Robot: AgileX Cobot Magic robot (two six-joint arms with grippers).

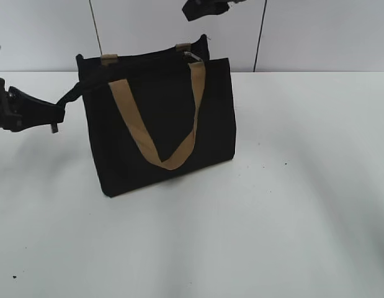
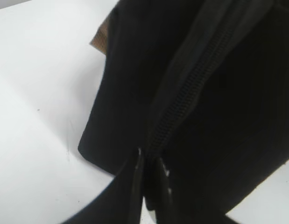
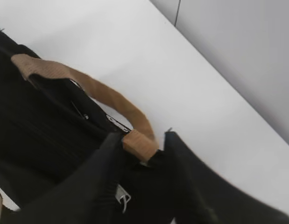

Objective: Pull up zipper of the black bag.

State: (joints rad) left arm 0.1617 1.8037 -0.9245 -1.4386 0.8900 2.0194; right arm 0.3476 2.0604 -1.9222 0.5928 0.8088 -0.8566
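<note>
The black bag (image 1: pixel 160 124) stands upright on the white table, a tan handle (image 1: pixel 160 143) hanging down its front. The zipper (image 2: pixel 191 88) runs along its top rim, and its silvery pull tab (image 1: pixel 192 57) sits near the right end, also seen in the right wrist view (image 3: pixel 122 198). My left gripper (image 1: pixel 55 118) is shut on the black fabric tail at the zipper's left end (image 2: pixel 151 186), pulled out to the left. My right gripper (image 1: pixel 204 9) hovers above the bag's right end, open (image 3: pixel 142 135), its fingers on either side of the rear handle's end (image 3: pixel 139 144), just above the pull tab.
The white table (image 1: pixel 291 198) runs around the bag on all sides. A pale wall with dark vertical seams (image 1: pixel 261 31) stands close behind the bag.
</note>
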